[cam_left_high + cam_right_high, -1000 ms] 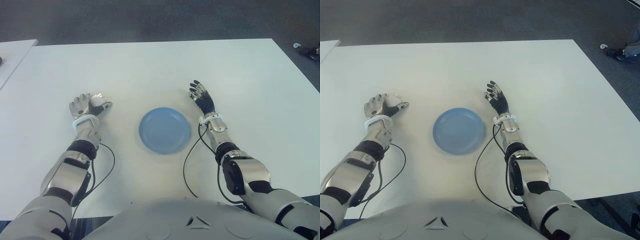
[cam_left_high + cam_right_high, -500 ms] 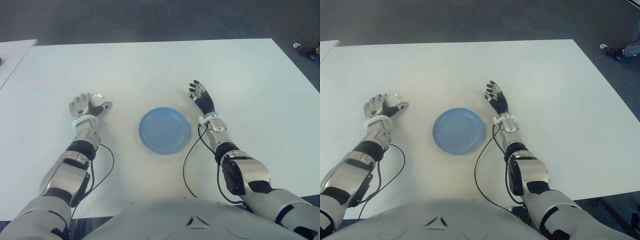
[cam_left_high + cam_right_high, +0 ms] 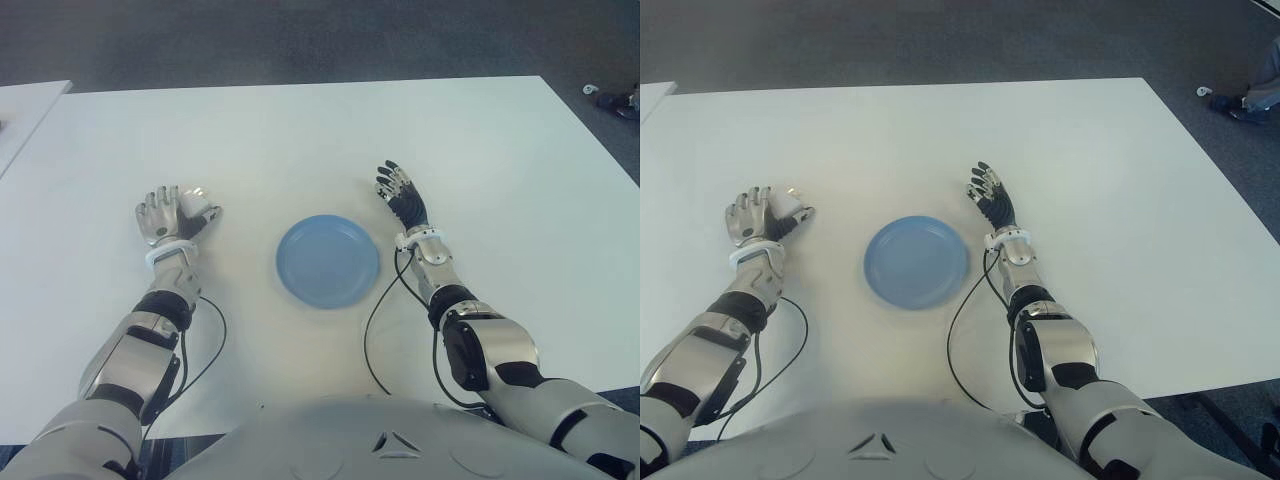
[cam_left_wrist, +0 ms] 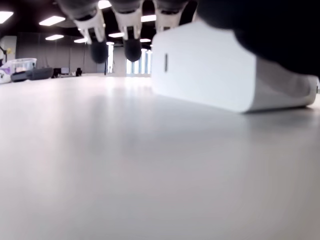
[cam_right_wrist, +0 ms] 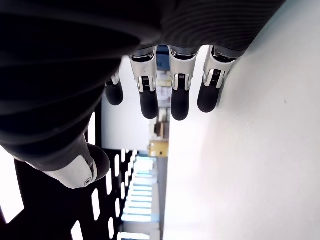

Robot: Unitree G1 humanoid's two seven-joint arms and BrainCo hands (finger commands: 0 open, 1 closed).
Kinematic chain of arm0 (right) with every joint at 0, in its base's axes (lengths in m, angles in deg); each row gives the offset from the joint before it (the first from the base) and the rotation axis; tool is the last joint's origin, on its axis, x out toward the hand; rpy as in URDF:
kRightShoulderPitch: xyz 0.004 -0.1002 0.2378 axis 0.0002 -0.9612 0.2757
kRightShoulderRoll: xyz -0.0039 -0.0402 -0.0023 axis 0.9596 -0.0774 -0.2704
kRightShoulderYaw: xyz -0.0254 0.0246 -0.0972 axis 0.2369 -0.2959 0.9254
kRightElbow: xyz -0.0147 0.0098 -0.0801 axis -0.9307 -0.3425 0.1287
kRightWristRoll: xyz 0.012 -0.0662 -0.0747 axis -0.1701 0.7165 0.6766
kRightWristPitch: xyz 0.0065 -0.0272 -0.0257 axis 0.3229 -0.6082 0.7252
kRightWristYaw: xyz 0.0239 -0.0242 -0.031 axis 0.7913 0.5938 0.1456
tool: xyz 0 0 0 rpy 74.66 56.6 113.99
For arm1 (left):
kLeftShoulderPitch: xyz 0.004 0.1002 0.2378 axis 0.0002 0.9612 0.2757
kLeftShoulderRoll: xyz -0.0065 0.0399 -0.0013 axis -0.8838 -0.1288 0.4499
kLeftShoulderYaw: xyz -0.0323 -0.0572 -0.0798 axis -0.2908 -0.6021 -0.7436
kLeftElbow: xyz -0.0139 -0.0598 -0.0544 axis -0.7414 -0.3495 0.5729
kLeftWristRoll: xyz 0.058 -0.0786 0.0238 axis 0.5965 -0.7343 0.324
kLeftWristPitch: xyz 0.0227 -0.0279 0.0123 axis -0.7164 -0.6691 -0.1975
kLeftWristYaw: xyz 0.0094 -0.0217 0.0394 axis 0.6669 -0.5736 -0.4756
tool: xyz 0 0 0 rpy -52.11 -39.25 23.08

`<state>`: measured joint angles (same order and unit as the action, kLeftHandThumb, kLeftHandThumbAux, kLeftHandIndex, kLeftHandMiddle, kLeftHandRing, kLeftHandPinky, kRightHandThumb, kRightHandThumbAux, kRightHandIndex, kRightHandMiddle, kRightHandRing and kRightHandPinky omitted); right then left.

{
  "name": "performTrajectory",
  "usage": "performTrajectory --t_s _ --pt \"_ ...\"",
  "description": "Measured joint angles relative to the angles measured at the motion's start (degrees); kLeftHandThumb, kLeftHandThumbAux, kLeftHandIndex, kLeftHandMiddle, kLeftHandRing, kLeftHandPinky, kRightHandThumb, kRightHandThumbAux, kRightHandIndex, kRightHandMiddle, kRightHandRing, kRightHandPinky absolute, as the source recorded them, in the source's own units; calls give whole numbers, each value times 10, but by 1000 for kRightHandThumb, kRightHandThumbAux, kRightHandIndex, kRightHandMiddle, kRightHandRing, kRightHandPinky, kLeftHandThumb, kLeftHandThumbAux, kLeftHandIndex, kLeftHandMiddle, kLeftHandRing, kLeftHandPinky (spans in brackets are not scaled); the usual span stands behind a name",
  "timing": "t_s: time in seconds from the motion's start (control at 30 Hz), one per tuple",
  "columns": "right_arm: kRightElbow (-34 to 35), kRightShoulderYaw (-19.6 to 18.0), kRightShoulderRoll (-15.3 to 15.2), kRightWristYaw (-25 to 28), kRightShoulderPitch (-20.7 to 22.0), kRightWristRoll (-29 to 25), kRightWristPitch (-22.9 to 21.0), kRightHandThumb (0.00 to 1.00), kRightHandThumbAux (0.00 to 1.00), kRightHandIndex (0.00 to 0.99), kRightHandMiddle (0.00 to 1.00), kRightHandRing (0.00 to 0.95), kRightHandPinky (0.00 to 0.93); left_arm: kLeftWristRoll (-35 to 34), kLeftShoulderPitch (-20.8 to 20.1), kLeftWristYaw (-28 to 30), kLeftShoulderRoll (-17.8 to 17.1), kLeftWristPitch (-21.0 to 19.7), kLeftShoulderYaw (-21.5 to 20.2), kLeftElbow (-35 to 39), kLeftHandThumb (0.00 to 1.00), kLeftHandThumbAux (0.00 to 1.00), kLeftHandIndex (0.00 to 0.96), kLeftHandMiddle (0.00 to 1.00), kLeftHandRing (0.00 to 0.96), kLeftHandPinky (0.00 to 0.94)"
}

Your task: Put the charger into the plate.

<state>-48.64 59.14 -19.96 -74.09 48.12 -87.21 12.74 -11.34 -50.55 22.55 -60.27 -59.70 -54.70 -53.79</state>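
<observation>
My left robot hand point(image 3: 170, 215) is on the left side of the white tabletop point(image 3: 300, 140), well to the left of the blue plate point(image 3: 328, 261). The white charger point(image 3: 192, 213) sits against the hand's right edge, between the thumb and the other fingers point(image 3: 155, 205). In the left wrist view the charger point(image 4: 220, 70) lies flat on the tabletop point(image 4: 125, 165) with my palm dark above it and three fingertips point(image 4: 132, 50) hanging down beyond it. I cannot tell for sure whether the fingers press the charger or are only beside it, but the hand is spread open and the charger still touches the tabletop.

The plate lies on the tabletop in front of my body, between my two arms, with nothing in it.

My right robot hand point(image 3: 400, 194) shows just to the right of the plate, slightly farther from me than its centre. Its fingers are stretched out and slightly spread, holding nothing. The right wrist view shows the four fingertips point(image 5: 177, 100) side by side and the thumb point(image 5: 75, 167) apart from them, with no object between.

A black cable point(image 3: 375, 330) loops across the tabletop near my right forearm, and another point(image 3: 205, 340) curves beside my left forearm.
</observation>
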Motion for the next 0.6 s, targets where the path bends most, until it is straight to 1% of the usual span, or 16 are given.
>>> performTrajectory --t_s 0.17,0.6 --pt "0 0 0 0 -1 0 0 116 629 16 146 124 92 -9 -4 -22 6 14 -7 -17 76 267 0 0 0 0" --pt "1 0 0 -1 -2 0 0 114 622 17 146 127 98 -20 -9 -29 13 38 -18 -35 98 252 0 0 0 0"
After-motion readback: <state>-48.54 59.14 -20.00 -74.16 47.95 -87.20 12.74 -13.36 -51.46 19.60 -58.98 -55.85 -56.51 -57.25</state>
